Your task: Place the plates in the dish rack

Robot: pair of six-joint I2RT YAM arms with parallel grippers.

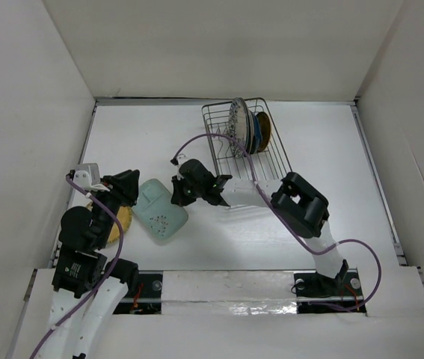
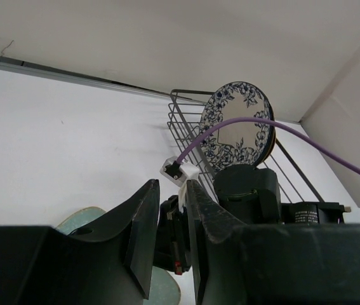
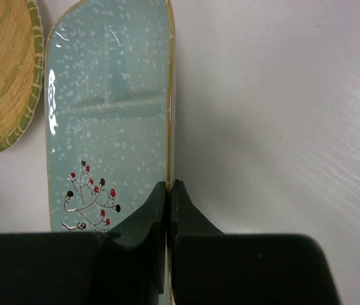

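The step in hand is the pickup of the green plate (image 3: 110,108), which lies on the table (image 1: 331,187) to the near left of the rack (image 1: 223,123), apart from it. The right gripper (image 3: 168,190) has its fingers pressed together on the plate's rack-side rim, pinching that thin edge. The left gripper (image 2: 170,187), on the plate's side away from the rack, shows a narrow gap with nothing in it. A yellow plate (image 3: 2,76) lies just beyond the green one, farther from the rack. The flowered plate (image 2: 237,121) stands upright at the rack's far end with others behind it. Next, I judge, the rim must be lifted, the plate tipped on edge and carried to a free slot in the rack's near part. So thin a hold could slip on the way.
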